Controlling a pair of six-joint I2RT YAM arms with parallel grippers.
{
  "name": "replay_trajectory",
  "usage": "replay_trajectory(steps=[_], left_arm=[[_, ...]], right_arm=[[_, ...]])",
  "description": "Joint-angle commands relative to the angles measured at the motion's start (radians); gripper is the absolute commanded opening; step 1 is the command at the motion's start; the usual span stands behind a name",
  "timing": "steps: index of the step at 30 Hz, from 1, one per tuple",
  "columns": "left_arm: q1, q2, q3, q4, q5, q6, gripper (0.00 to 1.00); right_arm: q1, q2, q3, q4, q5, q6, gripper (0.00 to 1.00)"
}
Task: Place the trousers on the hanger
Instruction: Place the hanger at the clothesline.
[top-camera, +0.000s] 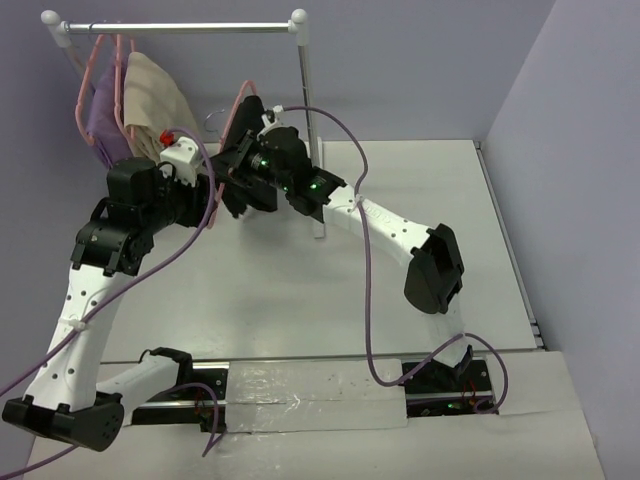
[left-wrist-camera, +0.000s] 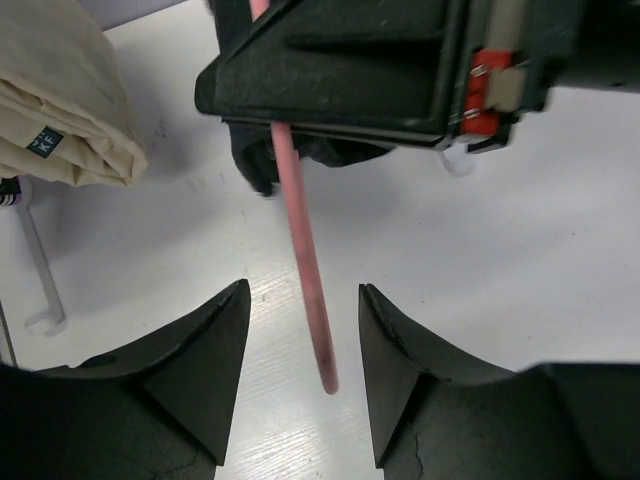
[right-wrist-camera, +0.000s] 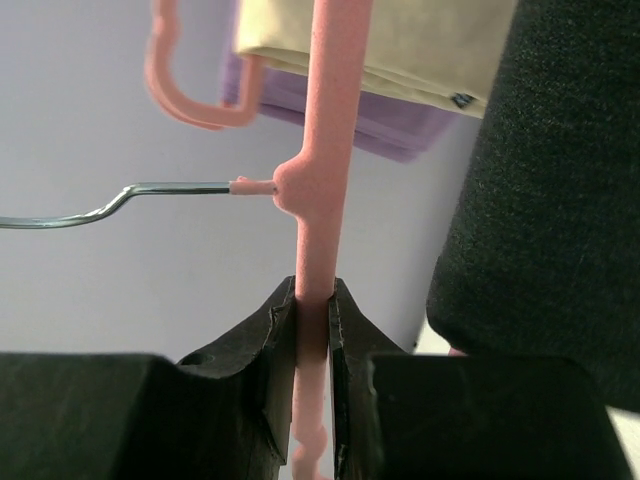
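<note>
The pink hanger (top-camera: 237, 108) is held up near the rack's right post, and my right gripper (right-wrist-camera: 312, 300) is shut on its pink bar (right-wrist-camera: 325, 120). Its metal hook (right-wrist-camera: 100, 205) sticks out to the left. The black trousers (right-wrist-camera: 540, 180) hang as dark cloth right beside that bar. In the left wrist view a free end of the hanger (left-wrist-camera: 305, 260) points down between the fingers of my left gripper (left-wrist-camera: 305, 330). That gripper is open and touches neither side of the bar. Dark cloth (left-wrist-camera: 255, 160) shows under the right gripper's body.
A clothes rack (top-camera: 180, 28) stands at the back left, with its right post (top-camera: 308, 120) close to both grippers. A beige garment (top-camera: 155, 90) and a purple garment (top-camera: 100, 125) hang there on pink hangers. The rack's foot (left-wrist-camera: 40, 290) lies on the white table.
</note>
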Motion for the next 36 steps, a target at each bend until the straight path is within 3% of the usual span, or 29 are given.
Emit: replay_trajectory(steps=[1, 5, 15, 17, 18, 19, 26, 29, 30, 32, 36], left_arm=[[-0.003, 0.003, -0.019, 0.073, -0.057, -0.002, 0.56], [-0.003, -0.003, -0.029, 0.104, -0.122, 0.018, 0.61], [-0.005, 0.048, 0.000, 0.182, -0.015, -0.013, 0.48], [-0.005, 0.071, -0.001, 0.185, -0.016, -0.010, 0.38], [-0.005, 0.072, -0.007, 0.195, -0.018, -0.010, 0.15], [-0.005, 0.071, -0.012, 0.199, -0.019, -0.017, 0.01], [-0.005, 0.034, -0.003, 0.291, -0.057, -0.041, 0.00], [-0.003, 0.029, 0.004, 0.325, -0.061, -0.050, 0.00], [-0.003, 0.033, 0.016, 0.327, -0.062, -0.050, 0.00], [-0.002, 0.042, 0.028, 0.339, -0.073, -0.050, 0.00], [0.021, 0.072, 0.073, 0.347, -0.071, -0.086, 0.00]], right_arm=[[-0.011, -0.030, 0.100, 0.170, -0.021, -0.023, 0.00], [-0.020, -0.048, 0.068, 0.188, -0.026, -0.017, 0.00], [-0.023, -0.036, 0.064, 0.211, -0.056, 0.015, 0.00], [-0.028, -0.034, 0.065, 0.213, -0.060, 0.020, 0.00], [-0.029, -0.033, 0.065, 0.214, -0.061, 0.024, 0.00], [-0.032, -0.033, 0.065, 0.214, -0.064, 0.026, 0.00], [-0.065, 0.027, 0.134, 0.190, -0.112, 0.057, 0.00], [-0.065, 0.047, 0.159, 0.176, -0.118, 0.049, 0.12], [-0.068, 0.047, 0.162, 0.178, -0.118, 0.045, 0.26], [-0.072, 0.038, 0.148, 0.196, -0.115, 0.044, 0.37], [-0.085, -0.001, 0.067, 0.233, -0.103, 0.043, 0.44]])
